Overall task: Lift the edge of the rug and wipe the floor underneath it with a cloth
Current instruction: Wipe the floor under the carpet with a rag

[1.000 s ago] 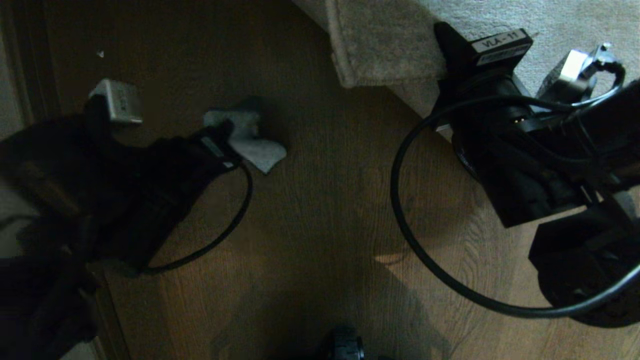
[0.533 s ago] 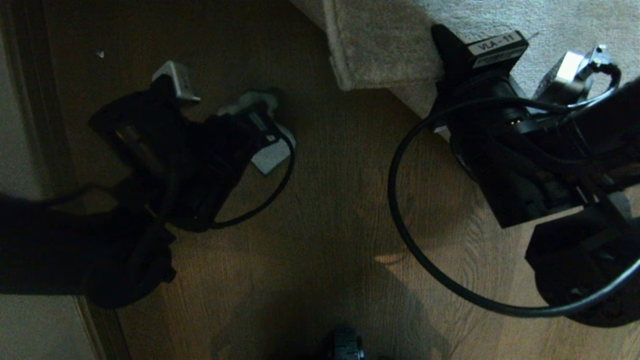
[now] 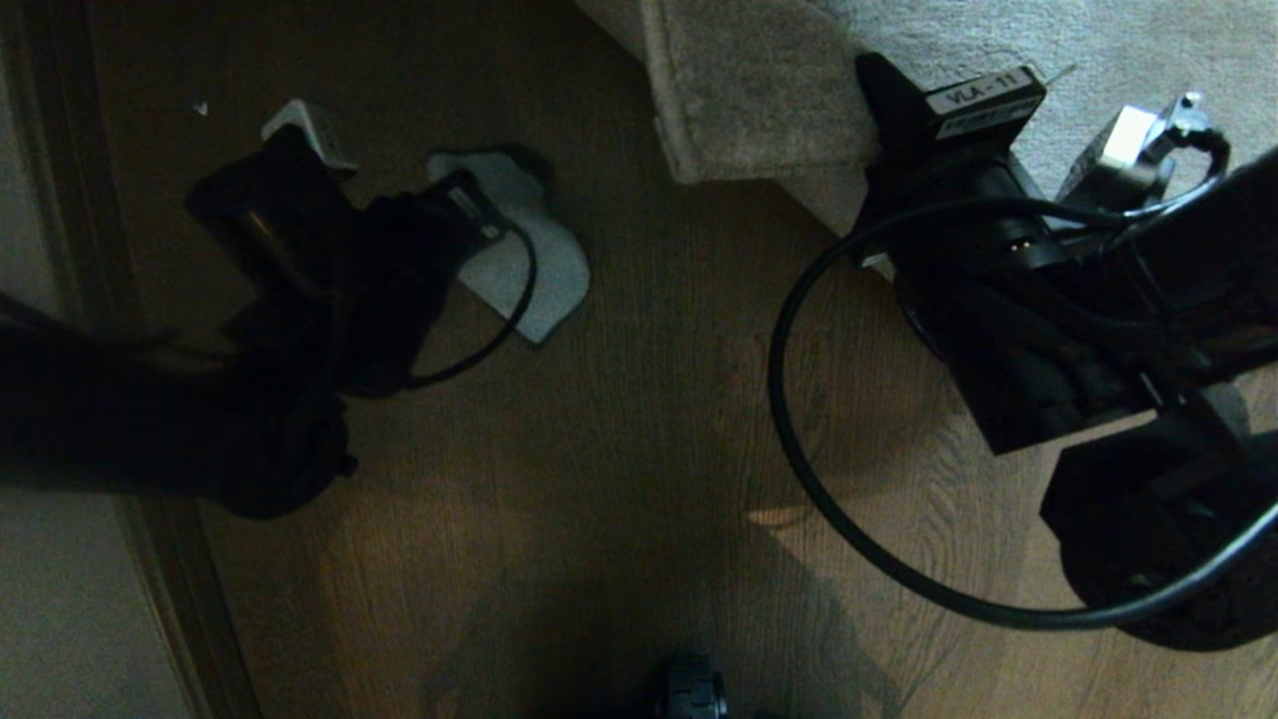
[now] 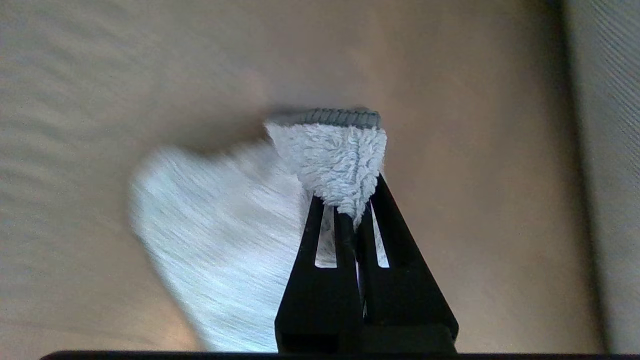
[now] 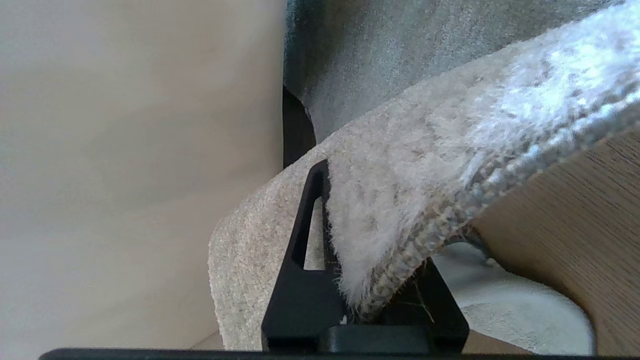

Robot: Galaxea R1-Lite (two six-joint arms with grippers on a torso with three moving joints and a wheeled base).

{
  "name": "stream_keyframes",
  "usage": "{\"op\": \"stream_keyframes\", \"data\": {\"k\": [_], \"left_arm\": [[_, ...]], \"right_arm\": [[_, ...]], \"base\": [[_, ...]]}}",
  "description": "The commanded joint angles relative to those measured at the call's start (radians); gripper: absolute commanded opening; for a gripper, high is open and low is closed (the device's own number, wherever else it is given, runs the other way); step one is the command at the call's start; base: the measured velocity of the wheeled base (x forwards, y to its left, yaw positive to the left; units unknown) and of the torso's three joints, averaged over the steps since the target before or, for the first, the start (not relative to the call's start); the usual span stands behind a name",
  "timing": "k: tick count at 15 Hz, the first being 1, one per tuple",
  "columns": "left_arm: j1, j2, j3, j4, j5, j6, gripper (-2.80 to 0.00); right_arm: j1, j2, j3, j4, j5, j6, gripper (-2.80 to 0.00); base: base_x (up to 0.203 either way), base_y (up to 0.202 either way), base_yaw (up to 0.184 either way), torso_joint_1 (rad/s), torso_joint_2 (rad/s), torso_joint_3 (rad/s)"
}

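rug edge plush, pinched by right gripper | cloth fluffy

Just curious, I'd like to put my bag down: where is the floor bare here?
The widest bare wood floor lies between the cloth in the left claw and the lifted rug edge pinched by the right claw. The sides are crowded with arms and cable.

On my left I see a pale flat patch; a dark strip runs along its side, touching it; a tiny white speck lies alone further out; by my right side stands a big plain pale surface.
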Motion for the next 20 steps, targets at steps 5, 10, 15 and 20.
{"op": "stream_keyframes", "data": {"k": [5, 10, 15, 20], "left_arm": [[0.118, -0.088, 0.005, 0.003, -0.013, -0.003, -2.8], [0.203, -0.199, 0.113, 0.017, -0.014, -0.003, -2.8], [0.233, -0.378, 0.326, 0.016, -0.009, -0.001, -2.8], [0.265, -0.568, 0.594, 0.018, -0.005, 0.016, -2.8]], "right_arm": [[0.002, -0.001, 0.002, -0.048, 0.0, 0.007, -2.8], [0.002, -0.005, 0.0, -0.048, 0.0, 0.01, -2.8], [0.007, -0.01, -0.001, -0.048, 0.003, 0.01, -2.8], [0.024, -0.019, 0.006, -0.048, 0.001, 0.007, -2.8]], "base": [[0.0, 0.0, 0.0, 0.0, 0.0, 0.0], [0.0, 0.0, 0.0, 0.0, 0.0, 0.0], [0.0, 0.0, 0.0, 0.0, 0.0, 0.0], [0.0, 0.0, 0.0, 0.0, 0.0, 0.0]]}}
